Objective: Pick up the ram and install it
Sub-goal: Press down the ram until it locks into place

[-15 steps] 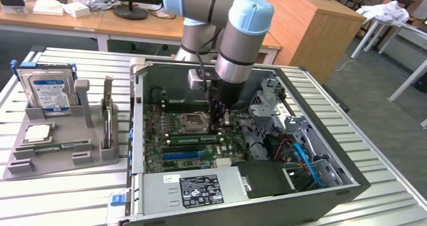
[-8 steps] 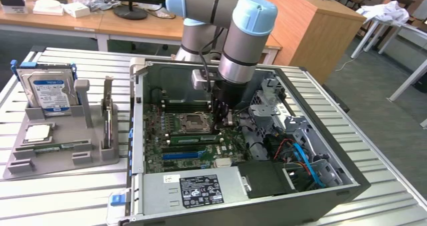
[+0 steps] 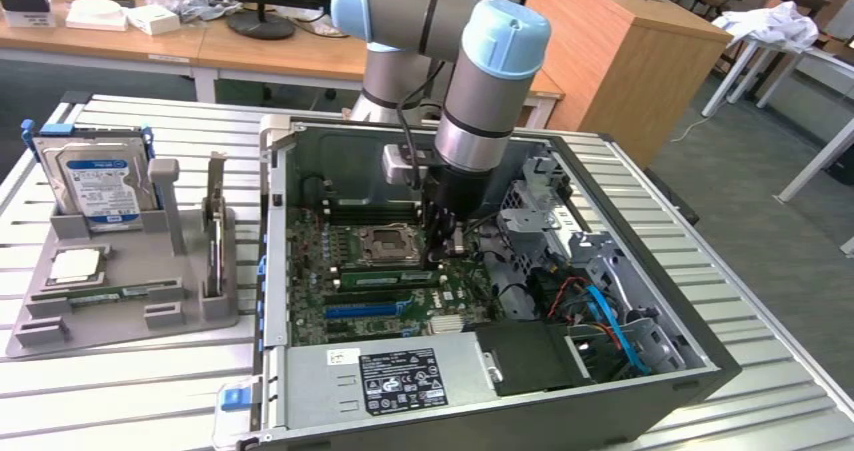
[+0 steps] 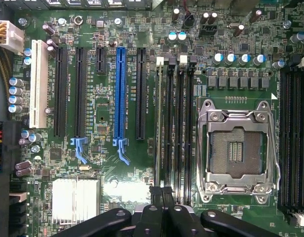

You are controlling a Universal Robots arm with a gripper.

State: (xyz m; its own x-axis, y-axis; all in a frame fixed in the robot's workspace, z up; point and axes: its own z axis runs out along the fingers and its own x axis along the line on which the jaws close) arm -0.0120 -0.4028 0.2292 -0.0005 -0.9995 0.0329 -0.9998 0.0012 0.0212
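My gripper (image 3: 445, 258) reaches down into the open computer case (image 3: 694, 356), over the motherboard (image 3: 334, 246). Its fingers are shut together with nothing visible between them. A green ram stick (image 3: 387, 276) stands on edge in the slots just in front of the CPU socket (image 3: 387, 239), and the fingertips are at its end toward the exterior view's right. In the wrist view the shut gripper (image 4: 161, 190) hovers over the row of black memory slots (image 4: 174, 128) beside the empty CPU socket (image 4: 236, 150). Whether the fingertips touch the stick is unclear.
A grey parts tray (image 3: 40, 336) on the exterior view's left holds a blue-labelled hard drive (image 3: 100, 186), a silver CPU chip (image 3: 78, 264) and another green stick (image 3: 107, 293). The power supply (image 3: 387, 376) and cables (image 3: 607, 316) crowd the case's near side.
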